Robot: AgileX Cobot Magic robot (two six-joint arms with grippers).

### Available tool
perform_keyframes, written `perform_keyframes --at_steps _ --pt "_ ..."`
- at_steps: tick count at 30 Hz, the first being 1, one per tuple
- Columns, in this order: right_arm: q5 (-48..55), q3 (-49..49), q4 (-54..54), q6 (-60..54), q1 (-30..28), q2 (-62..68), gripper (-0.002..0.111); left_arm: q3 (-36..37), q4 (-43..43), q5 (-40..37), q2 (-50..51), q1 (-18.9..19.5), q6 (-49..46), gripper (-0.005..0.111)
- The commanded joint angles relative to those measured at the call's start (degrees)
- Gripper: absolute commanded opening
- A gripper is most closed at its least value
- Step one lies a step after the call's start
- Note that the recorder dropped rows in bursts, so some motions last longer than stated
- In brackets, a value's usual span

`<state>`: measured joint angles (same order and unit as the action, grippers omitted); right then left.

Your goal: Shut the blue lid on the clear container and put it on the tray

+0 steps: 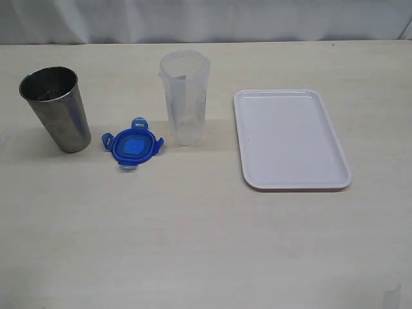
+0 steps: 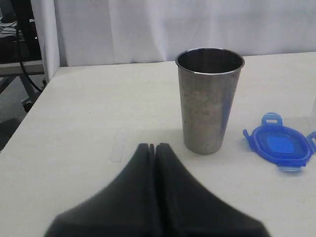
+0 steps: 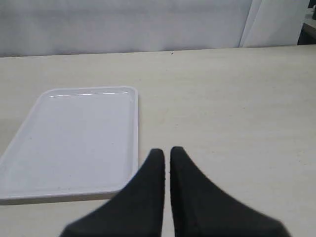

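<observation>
Here, a pale wooden bench [image 1: 193, 244] carries four things in a loose row. At the far left stands a grey steel cup [image 1: 56, 109], upright, its mouth open. Just to its right, slightly nearer, the blue lid [image 1: 132, 147] lies flat on the bench with its four snap tabs spread outward; it sits between the cup and the clear container [image 1: 185, 96]. It is just beside the container's base, with a small gap between them. The clear container stands upright on the bench near the middle, its top uncovered. To its right, a little apart, lies the tray [image 1: 290, 138], white and rectangular, with its long sides running from near to far.

The left jaws are closed tip to tip and grip nothing; they hang over the bench on the near side of the steel cup, with the lid off to their right. The right jaws are also closed on nothing, showing only a thin slit between them, and hang well short of the tray, on its near side.
</observation>
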<state>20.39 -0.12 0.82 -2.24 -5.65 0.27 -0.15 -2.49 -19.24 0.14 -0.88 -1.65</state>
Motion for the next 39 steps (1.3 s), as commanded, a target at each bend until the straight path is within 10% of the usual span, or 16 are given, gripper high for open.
perform_keyframes --at_steps 1,25,27,32,39 --pt "-0.76 0.12 -0.04 0.06 -0.25 -0.27 0.004 0.15 -0.97 0.68 -0.14 -0.21 -0.11 0.000" --pt "-0.76 0.12 -0.04 0.06 -0.25 -0.27 0.004 0.15 -2.86 46.24 -0.14 -0.21 16.28 0.000" --pt "-0.76 0.12 -0.04 0.06 -0.25 -0.27 0.004 -0.37 -2.99 46.21 -0.04 -0.21 16.28 0.014" --pt "-0.76 0.12 -0.04 0.06 -0.25 -0.27 0.004 -1.38 -9.00 49.88 11.11 -0.21 15.38 0.103" --pt "-0.76 0.12 -0.04 0.06 -0.25 -0.27 0.004 -1.38 -10.41 66.87 42.69 -0.21 13.29 0.105"
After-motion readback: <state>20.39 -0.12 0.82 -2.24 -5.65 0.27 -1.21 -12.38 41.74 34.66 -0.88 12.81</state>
